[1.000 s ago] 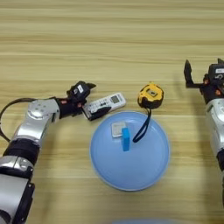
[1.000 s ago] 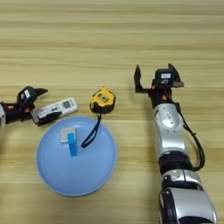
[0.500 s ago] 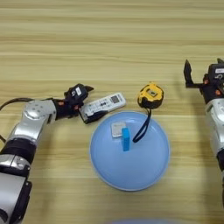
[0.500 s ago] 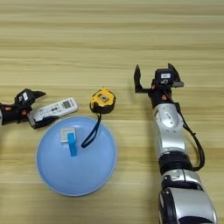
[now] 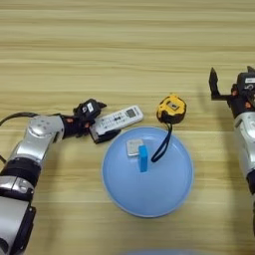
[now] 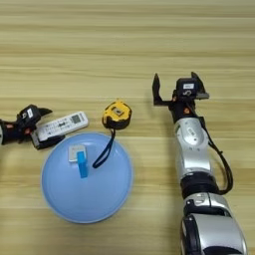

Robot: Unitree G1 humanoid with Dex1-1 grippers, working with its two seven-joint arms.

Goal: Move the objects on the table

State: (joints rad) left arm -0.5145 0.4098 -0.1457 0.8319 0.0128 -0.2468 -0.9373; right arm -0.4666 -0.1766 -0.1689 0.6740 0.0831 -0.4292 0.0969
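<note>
The white remote control (image 5: 117, 120) is seen lying flat on the tabletop (image 5: 124, 45), slightly slanted, with its display end toward the tape measure and its other end at the left pincer (image 5: 95, 125). That end is enclosed by the two black fingers of the left pincer, one above and one below the remote's edge; the remote is merely straddled, not yet clamped. The left arm is stretched low across the tabletop from the left edge.

Just beside the remote, on its lower right, the rim of the round pale-blue plate (image 5: 119, 189) is found; the remote's lower edge is close to or touching that rim. The bright-blue bar (image 5: 143, 158) is placed inside the plate, left of its centre, standing or lying lengthwise, with the small grey square tile (image 5: 133, 147) touching its upper left side.

The yellow-and-black tape measure (image 5: 172, 108) is set on the tabletop just beyond the plate's upper rim, right of the remote's display end and apart from it. Its black strap is draped over the rim into the plate, ending near the blue bar.

Well apart at the right, the right pincer (image 6: 179, 87) is held with its fingers spread wide and nothing between them.
</note>
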